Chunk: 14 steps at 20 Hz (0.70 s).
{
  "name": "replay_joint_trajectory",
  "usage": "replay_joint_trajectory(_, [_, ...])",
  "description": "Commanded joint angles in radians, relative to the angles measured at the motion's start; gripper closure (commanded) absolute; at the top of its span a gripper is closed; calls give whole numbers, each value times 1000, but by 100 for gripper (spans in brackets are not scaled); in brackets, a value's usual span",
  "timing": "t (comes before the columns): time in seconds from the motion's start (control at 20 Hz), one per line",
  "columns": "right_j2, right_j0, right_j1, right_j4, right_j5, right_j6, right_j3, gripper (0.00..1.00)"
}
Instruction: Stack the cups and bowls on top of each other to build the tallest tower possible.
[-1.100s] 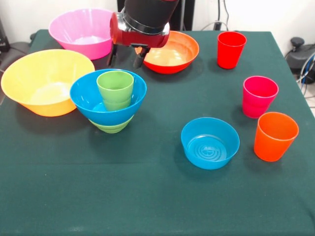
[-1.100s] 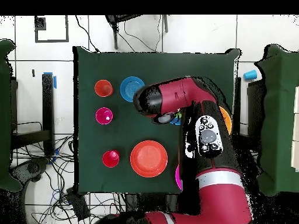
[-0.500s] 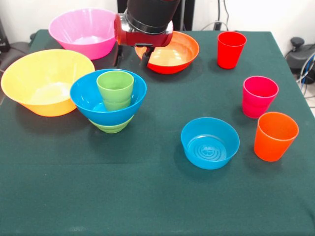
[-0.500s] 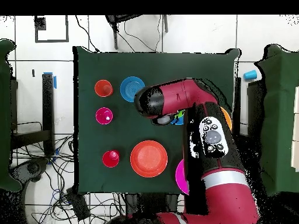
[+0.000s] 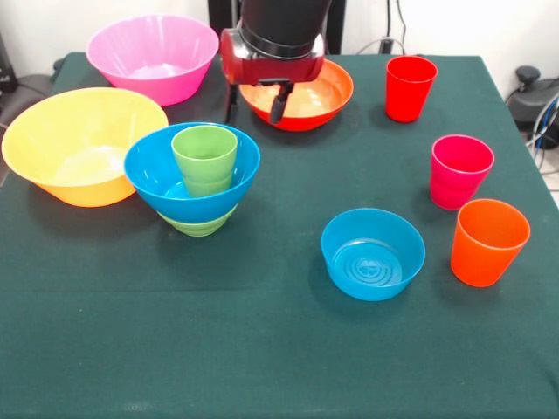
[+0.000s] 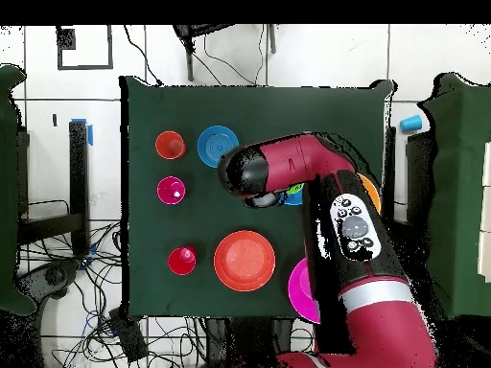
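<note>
Change: since a second ago the end effector (image 5: 254, 105) has slid sideways from above the gap between pink bowl and orange-red bowl to hang in front of the orange-red bowl's rim; nothing on the bench has shifted.
Tower: light green cup (image 5: 204, 160) stands upright inside the wide blue bowl (image 5: 192, 172), which is nested on the small green bowl (image 5: 197, 226); only the green bowl's lower part shows beneath.
Why so: wide bowls nest and give a steady base, and the narrow cup adds height, so the pile reads as three pieces done.
Loose bowls: big yellow bowl (image 5: 80, 144) touching or just beside the tower; pink bowl (image 5: 153, 58) behind it; orange-red bowl (image 5: 306, 92) at the far side; small ringed blue bowl (image 5: 373, 253) near the front.
Loose cups: red cup (image 5: 410, 87), magenta cup (image 5: 459, 170) and orange cup (image 5: 488, 242), all upright and apart along one side of the bench (image 5: 262, 349).
End effector: spread wide, two dark fingers (image 5: 278, 103) pointing down, empty, touching nothing as far as I can tell.
Likely step: moving off to fetch the next piece; which one I cannot tell.
</note>
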Motion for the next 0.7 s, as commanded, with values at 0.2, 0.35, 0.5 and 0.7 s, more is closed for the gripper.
replay_joint_trajectory(0.2, [213, -90, 64, 33, -215, -213, 112, 0])
replay_joint_trajectory(0.35, [267, -124, 129, 37, -267, -223, 97, 0])
replay_joint_trajectory(0.5, [309, -145, 182, 28, -308, -234, 73, 0])
replay_joint_trajectory(0.7, [346, -172, 215, -2, -357, -235, 72, 0])
